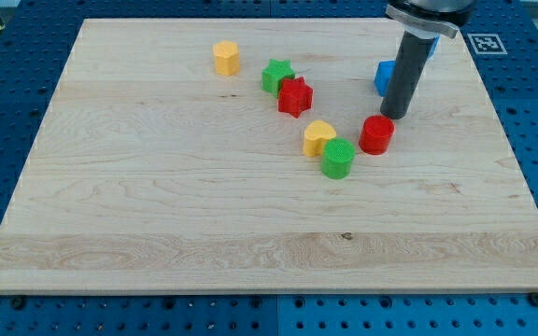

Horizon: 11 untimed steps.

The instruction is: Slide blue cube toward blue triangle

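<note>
A blue block [384, 77] lies at the view's upper right, partly hidden behind the rod; its shape is unclear. A second sliver of blue [434, 47] shows just right of the rod, higher up and mostly hidden. I cannot tell which is the cube and which the triangle. My tip [395, 116] rests on the board just below and right of the first blue block, and just above the red cylinder [376, 134].
A green cylinder [338, 158] and a yellow heart [319, 137] sit left of the red cylinder. A red star [295, 96] and a green star [276, 76] touch further up-left. A yellow block [226, 58] lies near the top. The wooden board's right edge [516, 168] is close by.
</note>
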Each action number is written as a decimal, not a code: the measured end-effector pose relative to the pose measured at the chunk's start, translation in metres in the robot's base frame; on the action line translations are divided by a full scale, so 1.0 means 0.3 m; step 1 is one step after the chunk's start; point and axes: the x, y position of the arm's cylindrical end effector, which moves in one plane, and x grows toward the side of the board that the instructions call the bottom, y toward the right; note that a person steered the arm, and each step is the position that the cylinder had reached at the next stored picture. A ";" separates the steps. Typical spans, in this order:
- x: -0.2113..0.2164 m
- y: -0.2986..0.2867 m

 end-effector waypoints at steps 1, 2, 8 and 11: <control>-0.133 0.037; -0.133 0.037; -0.218 0.054; -0.264 0.040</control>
